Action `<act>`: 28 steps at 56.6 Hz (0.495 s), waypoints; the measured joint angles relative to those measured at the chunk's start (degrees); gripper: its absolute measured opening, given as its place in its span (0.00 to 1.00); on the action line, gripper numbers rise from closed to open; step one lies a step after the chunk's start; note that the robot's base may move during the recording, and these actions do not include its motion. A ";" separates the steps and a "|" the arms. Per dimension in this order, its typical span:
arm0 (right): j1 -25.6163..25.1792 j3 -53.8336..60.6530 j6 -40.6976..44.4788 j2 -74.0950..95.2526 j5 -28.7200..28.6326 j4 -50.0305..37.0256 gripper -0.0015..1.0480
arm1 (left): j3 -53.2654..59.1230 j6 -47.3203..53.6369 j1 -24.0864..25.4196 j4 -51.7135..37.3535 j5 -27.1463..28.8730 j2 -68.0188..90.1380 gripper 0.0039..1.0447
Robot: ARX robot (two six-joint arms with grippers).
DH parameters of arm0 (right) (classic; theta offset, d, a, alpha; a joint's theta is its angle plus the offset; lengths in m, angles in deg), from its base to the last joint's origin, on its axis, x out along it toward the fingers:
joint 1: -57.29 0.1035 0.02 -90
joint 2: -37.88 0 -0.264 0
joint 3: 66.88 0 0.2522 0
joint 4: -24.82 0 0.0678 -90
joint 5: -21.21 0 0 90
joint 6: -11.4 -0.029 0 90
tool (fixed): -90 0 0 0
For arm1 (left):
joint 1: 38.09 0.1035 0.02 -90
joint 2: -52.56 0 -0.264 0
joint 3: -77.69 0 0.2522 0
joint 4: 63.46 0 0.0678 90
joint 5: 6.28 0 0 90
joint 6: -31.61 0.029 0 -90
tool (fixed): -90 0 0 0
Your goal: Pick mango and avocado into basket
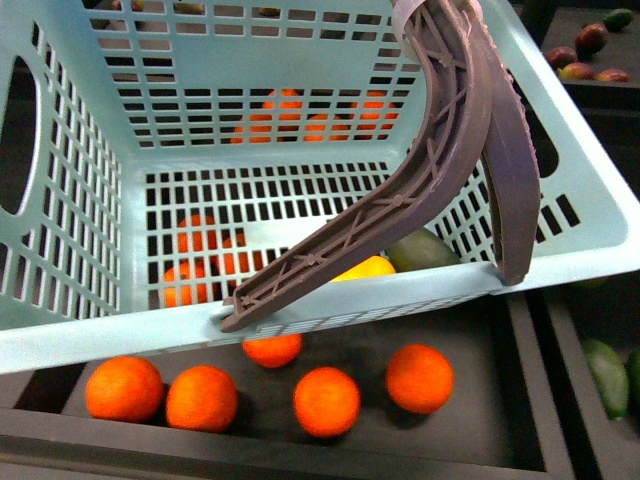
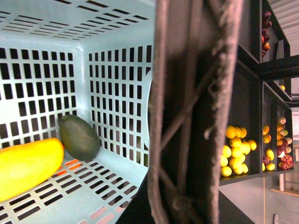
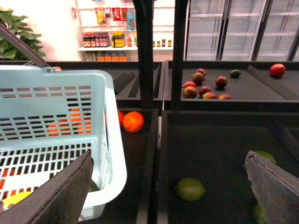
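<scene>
The light turquoise basket (image 1: 70,330) fills the front view, hanging tilted over a tray. Its two brown-grey handles (image 1: 450,170) arch up together. Inside, on the slotted base, the yellow mango (image 1: 368,267) lies against the dark green avocado (image 1: 425,250). In the left wrist view the mango (image 2: 25,165) and avocado (image 2: 79,136) touch in the basket's corner, and my left gripper (image 2: 180,205) is shut on the handles (image 2: 196,112). My right gripper (image 3: 168,186) stands open beside the basket (image 3: 110,140), over a dark tray, with nothing between its fingers (image 3: 60,196).
Several oranges (image 1: 325,400) lie in the dark tray under the basket. A green fruit (image 3: 190,189) lies on the tray below my right gripper. Red-blushed fruits (image 3: 205,86) sit on the shelf behind. A black upright post (image 3: 145,56) divides the trays.
</scene>
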 joint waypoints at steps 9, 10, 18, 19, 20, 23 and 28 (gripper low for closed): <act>0.02 0.02 0.00 0.02 0.00 0.00 0.93 | 0.00 0.26 0.26 0.04 0.07 0.02 0.06; 0.02 0.02 0.00 0.02 0.02 -0.02 0.93 | 0.00 0.15 0.26 0.04 -0.09 0.02 0.06; 0.00 0.02 0.00 0.02 0.02 -0.04 0.93 | 0.00 0.15 0.20 0.02 -0.44 0.02 0.06; 0.00 0.02 0.00 0.02 0.00 -0.02 0.93 | 0.00 0.20 0.20 0.02 -0.44 0.02 0.06; 0.00 0.02 0.00 0.02 0.00 0.00 0.93 | 0.00 0.20 0.20 0.02 -0.44 0.04 0.06; 0.00 0.02 0.00 0.02 0.00 -0.04 0.93 | 0.00 0.04 0.17 0.04 -0.55 0.07 0.06; 0.00 0.00 -0.02 0.02 0.00 -0.04 0.93 | 0.00 -0.09 0.04 0.04 -0.74 0.07 0.06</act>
